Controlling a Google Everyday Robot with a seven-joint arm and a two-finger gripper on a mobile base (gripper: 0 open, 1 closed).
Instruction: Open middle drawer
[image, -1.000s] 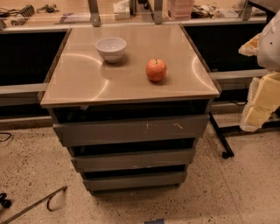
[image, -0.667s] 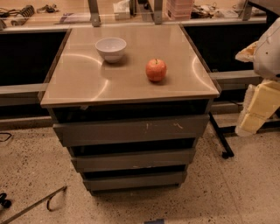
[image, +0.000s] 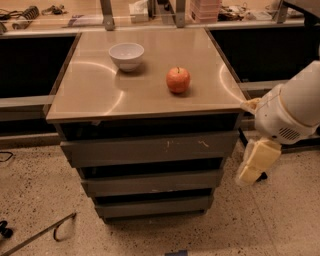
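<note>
A cabinet with three dark-grey drawer fronts stands in the middle of the camera view. The middle drawer (image: 152, 182) has a plain flat front and sits shut, level with the others. The top drawer (image: 150, 148) above it is wider and has pale scratch marks. The bottom drawer (image: 152, 206) is the narrowest. My gripper (image: 254, 166) hangs down from the white arm at the right. It is beside the cabinet's right front corner, about level with the top and middle drawers, and touches nothing.
A white bowl (image: 126, 55) and a red apple (image: 178, 80) stand on the cabinet's tan top (image: 95, 95). Dark shelving runs behind on both sides. A thin rod (image: 40, 232) lies on the speckled floor at the lower left.
The arm has moved left and down, bringing the gripper closer to the cabinet's right side. The drawers, bowl and apple have not moved.
</note>
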